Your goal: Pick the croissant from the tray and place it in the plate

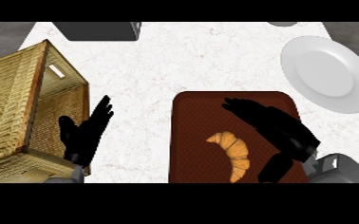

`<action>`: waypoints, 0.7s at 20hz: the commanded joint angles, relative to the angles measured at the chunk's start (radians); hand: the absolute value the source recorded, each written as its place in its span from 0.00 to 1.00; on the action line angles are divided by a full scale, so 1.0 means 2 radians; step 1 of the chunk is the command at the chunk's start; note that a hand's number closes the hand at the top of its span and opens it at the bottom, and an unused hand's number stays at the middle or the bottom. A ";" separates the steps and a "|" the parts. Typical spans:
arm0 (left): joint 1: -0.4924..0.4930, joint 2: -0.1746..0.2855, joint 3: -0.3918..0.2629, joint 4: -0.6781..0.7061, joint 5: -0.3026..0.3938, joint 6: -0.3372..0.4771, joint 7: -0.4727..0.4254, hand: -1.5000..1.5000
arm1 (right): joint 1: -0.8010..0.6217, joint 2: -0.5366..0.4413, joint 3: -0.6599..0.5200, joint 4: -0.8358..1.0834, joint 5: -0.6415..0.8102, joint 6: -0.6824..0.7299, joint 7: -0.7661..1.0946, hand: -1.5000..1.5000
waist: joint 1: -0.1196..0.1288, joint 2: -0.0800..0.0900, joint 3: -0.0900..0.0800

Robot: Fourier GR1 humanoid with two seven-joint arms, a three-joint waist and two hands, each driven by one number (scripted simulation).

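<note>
Croissant (235,152), tray (196,123), plate (322,73): one each

- One croissant (231,153), on the tray.
- One brown tray (196,118), near the middle.
- One white plate (293,52), at the far right.
- Two black hands: the left hand (82,135) at the near left, the right hand (280,126) at the near right.
- One wicker basket (28,90), at the left.
- One dark grey box (98,30), at the far edge.
- One white counter (182,61).
</note>
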 commanded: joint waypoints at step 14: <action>0.021 -0.027 0.015 -0.001 -0.025 -0.016 0.009 0.50 | 0.054 0.081 -0.006 0.013 0.160 0.014 0.007 0.00 | -0.001 0.002 -0.002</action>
